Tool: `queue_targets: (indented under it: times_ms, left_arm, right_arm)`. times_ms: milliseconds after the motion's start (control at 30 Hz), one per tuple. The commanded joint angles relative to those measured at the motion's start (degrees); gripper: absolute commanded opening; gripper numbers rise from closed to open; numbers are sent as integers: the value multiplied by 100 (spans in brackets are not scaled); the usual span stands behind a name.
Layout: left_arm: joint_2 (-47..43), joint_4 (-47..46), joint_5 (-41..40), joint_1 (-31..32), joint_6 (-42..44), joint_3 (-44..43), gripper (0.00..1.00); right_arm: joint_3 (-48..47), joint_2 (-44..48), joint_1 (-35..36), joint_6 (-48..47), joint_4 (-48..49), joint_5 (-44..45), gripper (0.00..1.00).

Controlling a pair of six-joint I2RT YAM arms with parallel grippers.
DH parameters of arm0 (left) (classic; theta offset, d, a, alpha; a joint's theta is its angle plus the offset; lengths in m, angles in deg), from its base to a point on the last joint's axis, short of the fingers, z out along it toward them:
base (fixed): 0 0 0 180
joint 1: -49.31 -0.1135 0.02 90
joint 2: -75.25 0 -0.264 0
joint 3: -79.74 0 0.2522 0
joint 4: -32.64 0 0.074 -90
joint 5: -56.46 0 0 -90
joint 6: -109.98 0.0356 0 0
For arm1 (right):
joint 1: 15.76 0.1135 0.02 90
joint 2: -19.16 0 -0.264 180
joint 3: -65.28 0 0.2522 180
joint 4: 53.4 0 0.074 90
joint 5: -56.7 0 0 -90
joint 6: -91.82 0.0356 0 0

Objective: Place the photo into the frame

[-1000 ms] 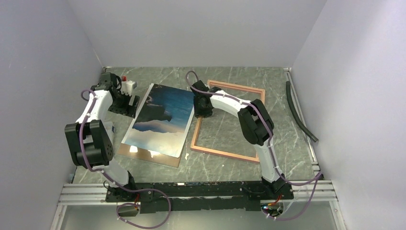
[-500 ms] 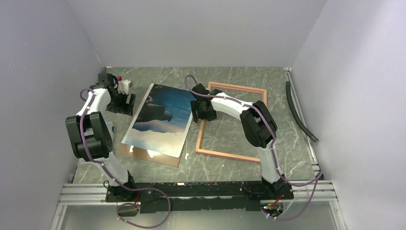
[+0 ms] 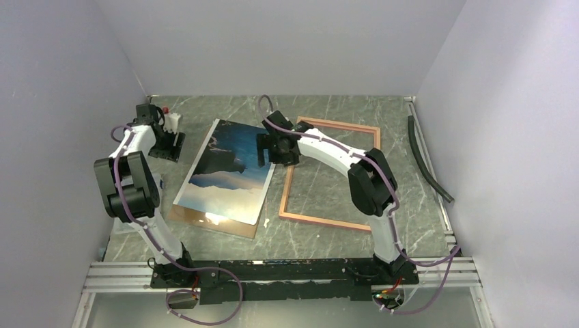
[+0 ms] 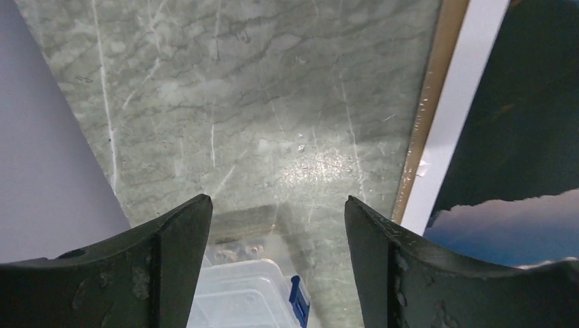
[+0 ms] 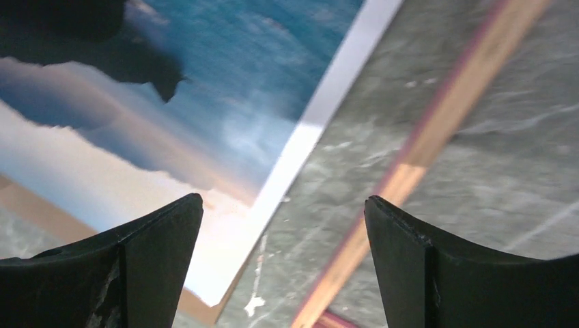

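Looking from the top: the photo (image 3: 229, 174) lies face-up on a brown backing board (image 3: 213, 223), just left of the frame (image 3: 321, 223), not yet inside it. Left wrist: left gripper (image 4: 276, 201) fingers spread, empty, over the table (image 4: 259, 89) beside the photo, probably keeping out of the way. Right wrist: right gripper (image 5: 283, 199) spread wide, empty, above the photo's right edge, likely lining up a pick.

arms (image 3: 328, 152): wht links, blk joints | cables (image 3: 121, 186): purple | claw fingers (image 4: 171, 239): blk

Photo (image 3: 229, 171) hides most of the backing board (image 3: 235, 227)
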Motion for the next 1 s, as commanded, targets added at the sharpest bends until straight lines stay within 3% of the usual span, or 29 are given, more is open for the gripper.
queue_targets:
  times_ms: [0, 633, 967]
  left_arm:
    - [194, -280, -226, 4, 219, 162, 76]
    - [797, -397, -221, 469, -281, 356, 75]
    - [1625, -216, -150, 749, -616, -484, 75]
  right_arm:
    - [-40, -88, 63, 573, 377, -798, 93]
    - [-500, -1206, -53, 1186, 501, -1710, 93]
    - [-790, -1482, -472, 1726, 910, -1903, 92]
